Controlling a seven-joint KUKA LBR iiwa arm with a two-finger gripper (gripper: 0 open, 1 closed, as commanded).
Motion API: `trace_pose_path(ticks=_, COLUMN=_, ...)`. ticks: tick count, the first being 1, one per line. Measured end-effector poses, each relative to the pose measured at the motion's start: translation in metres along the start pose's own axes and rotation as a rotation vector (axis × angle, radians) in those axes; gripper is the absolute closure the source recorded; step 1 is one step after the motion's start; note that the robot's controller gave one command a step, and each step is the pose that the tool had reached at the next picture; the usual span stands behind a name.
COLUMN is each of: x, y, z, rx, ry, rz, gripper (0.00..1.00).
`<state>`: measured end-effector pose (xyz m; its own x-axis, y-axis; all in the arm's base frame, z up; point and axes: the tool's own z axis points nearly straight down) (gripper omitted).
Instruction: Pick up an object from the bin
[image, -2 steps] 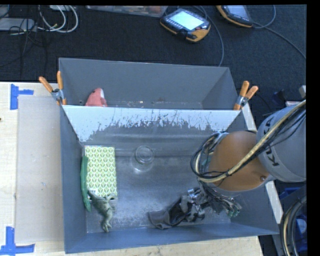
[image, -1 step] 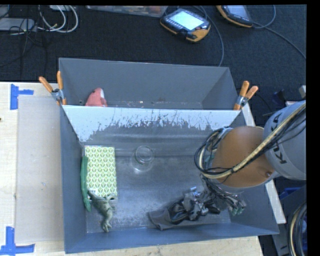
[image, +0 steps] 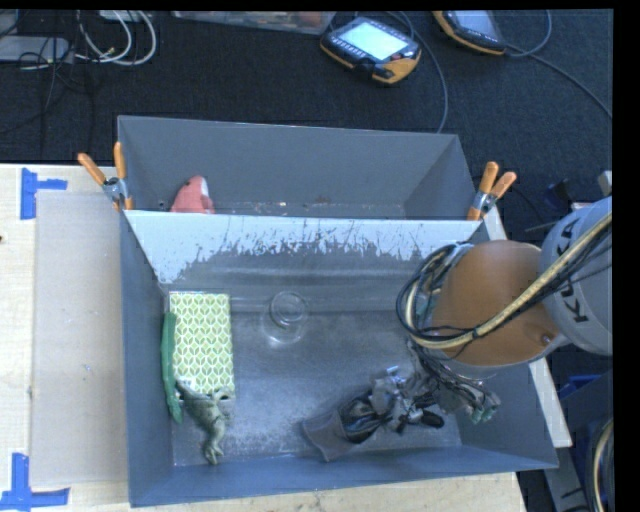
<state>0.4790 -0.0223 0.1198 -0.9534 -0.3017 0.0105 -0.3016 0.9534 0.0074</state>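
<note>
Gripper (image: 395, 408) is hanging low in the bin's (image: 300, 180) bottom-right corner, at a dark grey flat piece (image: 322, 436) lying by the bottom wall. Its opening, and whether it is gripping anything, cannot be told. Green box (image: 201, 340) and toy lizard (image: 207, 420) are lying along the left wall; clear cup (image: 286, 312) is sitting mid-floor.

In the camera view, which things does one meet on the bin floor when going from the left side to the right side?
Green patterned box → clear glass cup → dark grey flat piece → gripper. The green toy animal is left out, because it lies under the box's span.
</note>
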Motion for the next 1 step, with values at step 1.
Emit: trace_pose_path(ticks=1, x=-0.0009, y=-0.0003, z=-0.0204, rx=0.002, ry=-0.004, rz=0.0, gripper=1.0)
